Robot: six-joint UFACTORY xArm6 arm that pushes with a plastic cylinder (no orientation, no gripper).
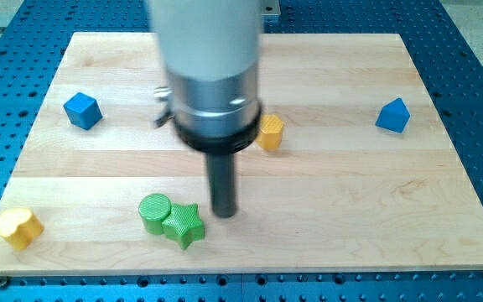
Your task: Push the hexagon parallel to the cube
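Observation:
An orange hexagon block [270, 132] lies near the board's middle, partly hidden behind the arm's body. A blue cube [82, 110] sits at the view's upper left. My tip [224, 213] rests on the board below and left of the hexagon, well apart from it, just right of a green star [184, 225]. The tip touches no block as far as I can see.
A green cylinder [154, 210] touches the green star's left side. A yellow block [18, 226] sits at the lower left corner. A blue wedge-like block [393, 116] sits at the upper right. The wooden board [350, 193] lies on a blue perforated table.

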